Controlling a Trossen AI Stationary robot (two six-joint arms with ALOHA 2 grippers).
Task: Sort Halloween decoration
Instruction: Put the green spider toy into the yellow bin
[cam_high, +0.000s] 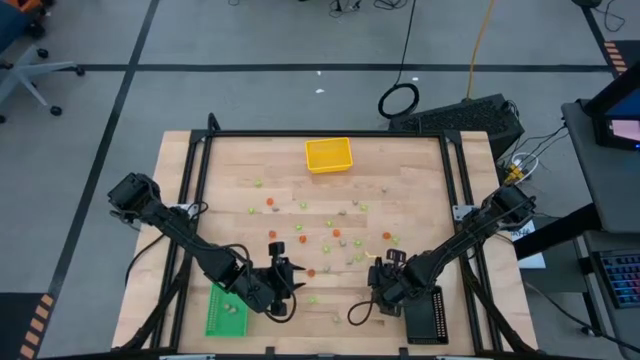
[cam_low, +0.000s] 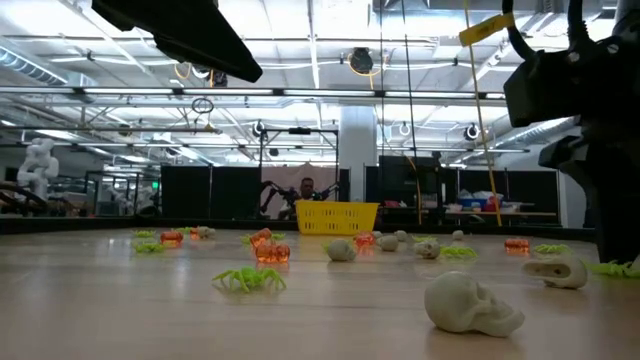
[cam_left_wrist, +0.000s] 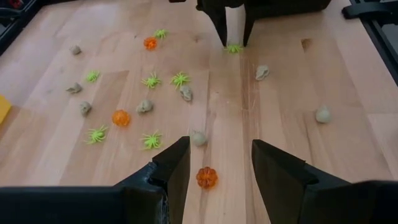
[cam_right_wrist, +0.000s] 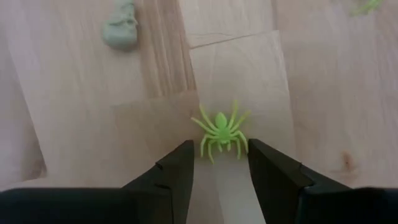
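A pick is in hand on the right side of the table: the right gripper (cam_right_wrist: 217, 171) is lowered over a light green spider (cam_right_wrist: 220, 132), its fingers parted with the spider lying just off their tips and not yet grasped. The left gripper (cam_left_wrist: 214, 171) is held raised near the table's near edge, its fingers also parted and empty, with an orange pumpkin (cam_left_wrist: 206, 177) lying on the wood between them. The next move is judged to call for a slight advance of the right gripper so that the spider's body sits between the fingers, then a gentle close, since the thin legs could slip free.

The remaining decorations (cam_high: 325, 232), orange, green and pale, are scattered over the middle of the table. A yellow tray (cam_high: 329, 154) stands at the far edge, a green tray (cam_high: 225, 311) near left, a black tray (cam_high: 430, 317) near right. A pale skull (cam_right_wrist: 122, 27) lies near the spider but well clear of the fingers.
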